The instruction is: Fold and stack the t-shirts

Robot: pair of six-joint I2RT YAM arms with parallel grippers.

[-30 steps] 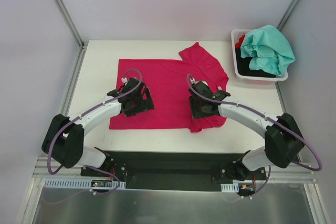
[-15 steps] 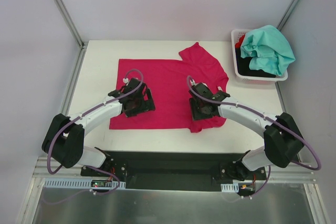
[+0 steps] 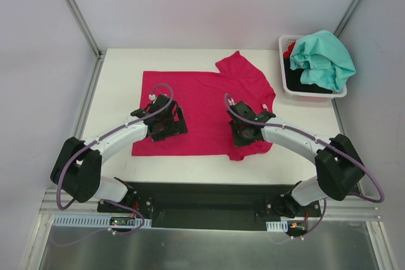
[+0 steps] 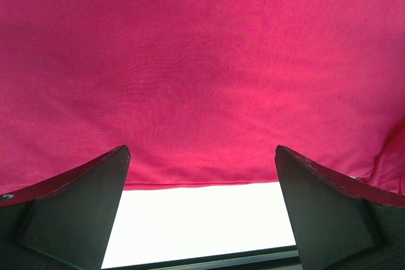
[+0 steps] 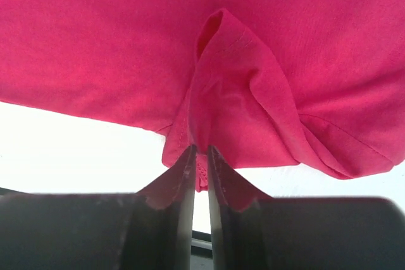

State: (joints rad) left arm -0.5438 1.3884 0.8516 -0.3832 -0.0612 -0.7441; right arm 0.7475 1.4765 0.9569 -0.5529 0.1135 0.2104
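With our right gripper (image 5: 200,159) we pinch a raised fold of the magenta t-shirt (image 5: 240,93) at its hem, jaws nearly together. Our left gripper (image 4: 201,153) gapes wide and empty, the shirt lying flat beneath and ahead of it.

Left arm (image 3: 120,136) and right arm (image 3: 297,138) in white shells with bulky black joints, purple cables (image 3: 59,189) looping alongside, left gripper (image 4: 202,159) with dark wedge-shaped fingers (image 4: 76,213), green circuit boards (image 3: 120,221) on a black base plate (image 3: 209,210)

From above, the left arm (image 3: 120,136) and right arm (image 3: 297,140) hide patches of the pink shirt (image 3: 202,93) from us. In the basket (image 3: 314,95), we see the teal shirt (image 3: 323,58) burying most of the black shirt (image 3: 300,81) and red shirt (image 3: 290,49). Both wrist views crop the pink cloth.
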